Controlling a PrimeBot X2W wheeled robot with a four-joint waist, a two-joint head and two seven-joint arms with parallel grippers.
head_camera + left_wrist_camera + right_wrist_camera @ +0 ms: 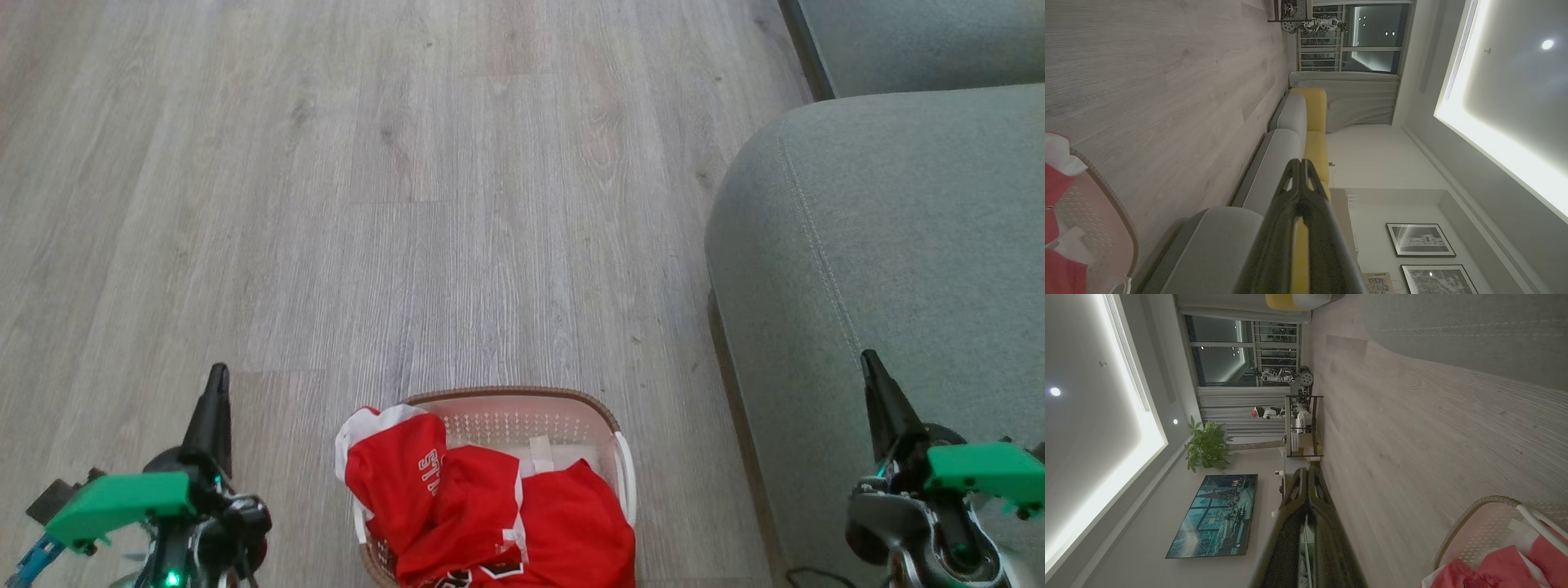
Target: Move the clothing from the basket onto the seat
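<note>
Checking left gripper (217, 377) first. Spread or closed?
— Pressed fully together, holding nothing. Poised above bare floor (408, 204), fingers pointing forward.

Same for right gripper (869, 363)?
— Confirmed: pinched closed, empty, poised over the near edge of seat (882, 245).

Locating clothing (490, 514)?
— Found between the two grippers, back from both fingertips toward the robot's body. Heaped inside basket (522, 425), with one red-and-white fold draped over the rim on the left gripper's side. Touching neither gripper.

And basket against seat?
— Standing on floor, near seat on the right gripper's side, not touching it.
</note>
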